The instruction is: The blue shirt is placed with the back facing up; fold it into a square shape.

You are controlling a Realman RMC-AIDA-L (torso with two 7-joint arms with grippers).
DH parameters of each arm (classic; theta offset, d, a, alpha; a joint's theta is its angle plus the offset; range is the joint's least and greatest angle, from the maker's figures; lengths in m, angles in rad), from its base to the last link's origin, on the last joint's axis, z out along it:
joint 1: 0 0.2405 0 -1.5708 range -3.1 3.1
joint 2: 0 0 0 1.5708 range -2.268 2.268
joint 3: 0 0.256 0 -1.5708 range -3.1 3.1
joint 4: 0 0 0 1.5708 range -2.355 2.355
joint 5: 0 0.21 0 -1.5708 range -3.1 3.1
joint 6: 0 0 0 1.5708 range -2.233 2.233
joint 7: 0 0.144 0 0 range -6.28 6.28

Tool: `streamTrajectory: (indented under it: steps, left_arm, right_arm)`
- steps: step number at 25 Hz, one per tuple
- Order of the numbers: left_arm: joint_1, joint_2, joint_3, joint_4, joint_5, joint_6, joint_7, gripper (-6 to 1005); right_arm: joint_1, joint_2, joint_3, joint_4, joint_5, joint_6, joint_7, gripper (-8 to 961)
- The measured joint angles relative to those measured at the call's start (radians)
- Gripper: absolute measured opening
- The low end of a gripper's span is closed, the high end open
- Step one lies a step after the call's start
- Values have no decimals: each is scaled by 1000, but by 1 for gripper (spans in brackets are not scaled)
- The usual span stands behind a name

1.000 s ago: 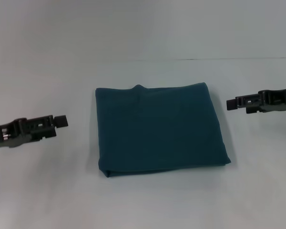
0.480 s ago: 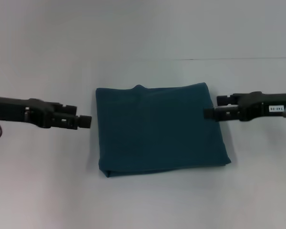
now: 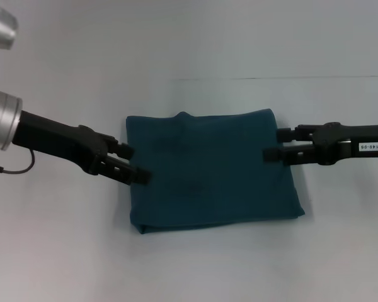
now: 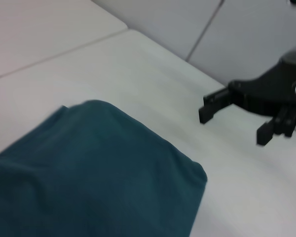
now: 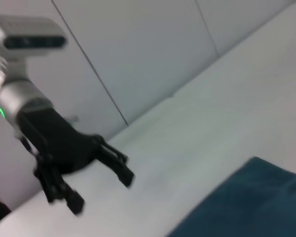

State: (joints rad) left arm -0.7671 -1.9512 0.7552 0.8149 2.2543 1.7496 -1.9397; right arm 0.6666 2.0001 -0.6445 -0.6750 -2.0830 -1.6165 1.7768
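Observation:
The blue shirt [image 3: 211, 170] lies folded into a rough square in the middle of the white table, plain side up; no lettering shows. My left gripper [image 3: 133, 164] is open and empty at the shirt's left edge, with its nearer fingertip over the cloth. My right gripper [image 3: 276, 143] is open and empty at the shirt's right edge, near the far right corner. The left wrist view shows the shirt [image 4: 89, 173] with the right gripper [image 4: 234, 126] beyond it. The right wrist view shows a corner of the shirt [image 5: 251, 202] and the left gripper [image 5: 102, 192] across the table.
The white table [image 3: 195, 264] stretches around the shirt on all sides. A pale wall [image 3: 195, 38] rises behind the table's far edge. A thin cable [image 3: 12, 168] hangs from my left arm.
Both arms have moved inward toward the shirt. The left gripper went from well left of it to its left edge. The right gripper closed in on the right edge.

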Motion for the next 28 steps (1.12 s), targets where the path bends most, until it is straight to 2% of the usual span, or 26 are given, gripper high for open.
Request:
streamTrajectory:
  steps: [7,13,28]
  left_arm:
    - [-7,1,7,3,0,-21,-5,921]
    - [-7,4,-17,3,-1,-27,-21,920]
    - [-34,9,6,12,1,7,-84,920]
  right_arm:
    - [-1,-24,8,-2,107,-28,50,939]
    - [-4,-43,0,-14,79,-37,56,939]
    - [-11,-46,-13,-41,-43,-49,58,938]
